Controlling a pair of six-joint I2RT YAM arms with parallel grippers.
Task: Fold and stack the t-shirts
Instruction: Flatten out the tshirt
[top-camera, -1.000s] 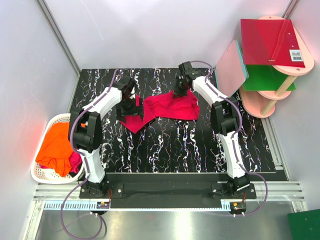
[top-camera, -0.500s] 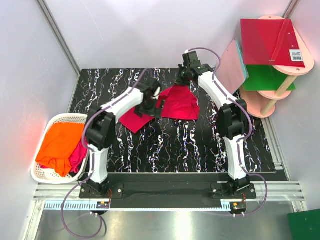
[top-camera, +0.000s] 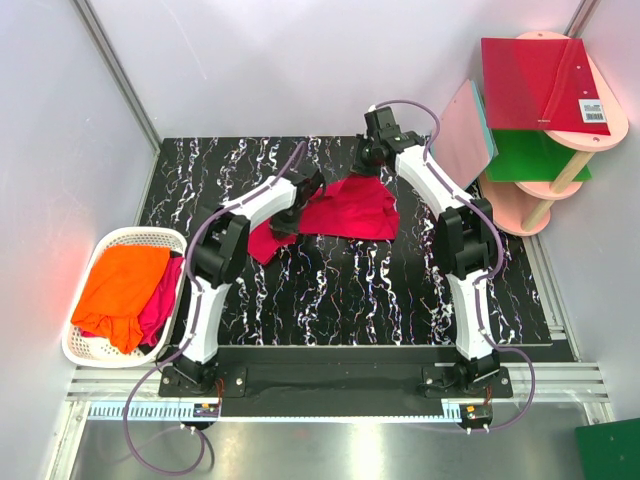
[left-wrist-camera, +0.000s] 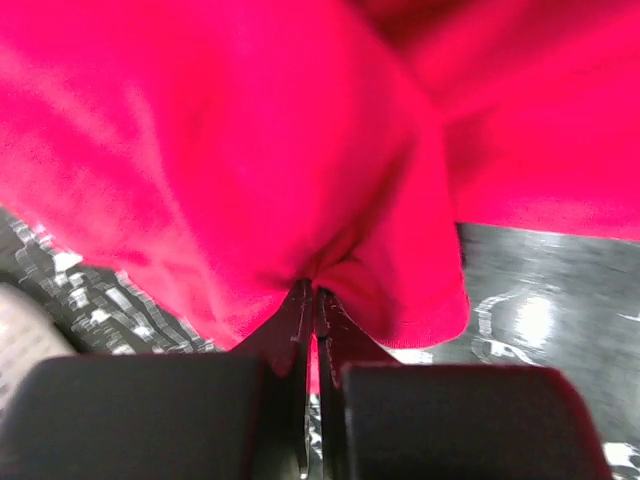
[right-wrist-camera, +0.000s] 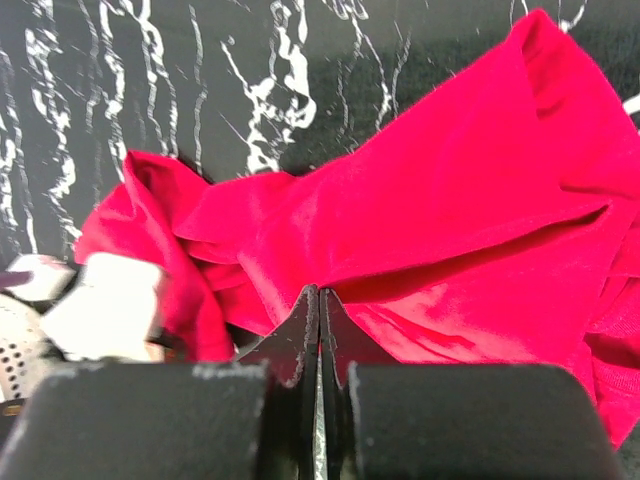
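We had the crimson shirt (top-camera: 345, 208) lying rumpled on the counter (top-camera: 350, 290), toward twelve o'clock from its middle. The left end effector (left-wrist-camera: 313, 295) was pinched shut on a fold at the shirt's nine o'clock edge, and the right end effector (right-wrist-camera: 318, 295) was likewise clamped on cloth at its twelve o'clock edge; we judged that the two holds were meant to draw the cloth flat before any fold. The orange shirt (top-camera: 120, 285) lay in the basket (top-camera: 130, 235) off the counter at eight o'clock, not yet folded.

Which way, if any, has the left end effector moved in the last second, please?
Yes: the left end effector shifted right, away from the white basket, onto the crimson t-shirt.
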